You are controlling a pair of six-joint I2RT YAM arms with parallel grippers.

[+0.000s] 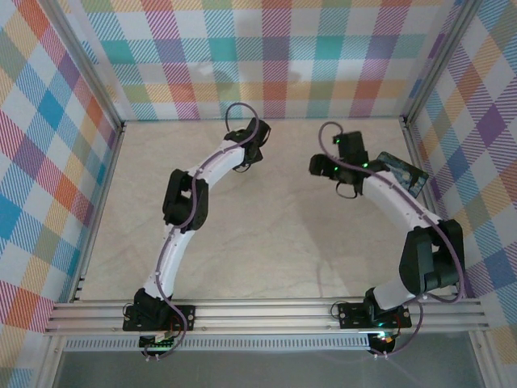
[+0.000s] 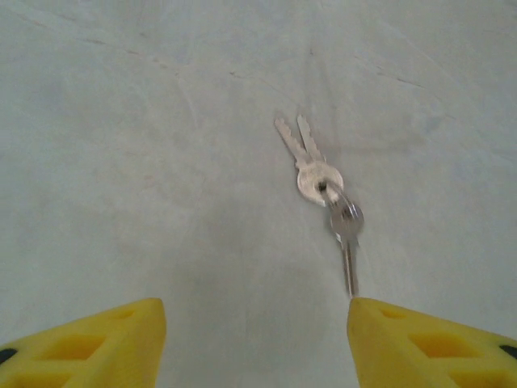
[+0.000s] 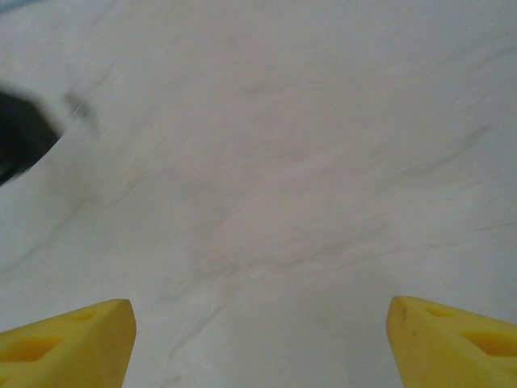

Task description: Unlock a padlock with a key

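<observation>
Three keys (image 2: 320, 181) lie just ahead of left gripper (image 2: 254, 304), spread, empty; right gripper (image 3: 260, 301) likewise released.

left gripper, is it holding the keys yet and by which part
Nothing is held. The keys lie flat on the table just ahead of the left gripper, whose fingers stand apart and empty.
</observation>
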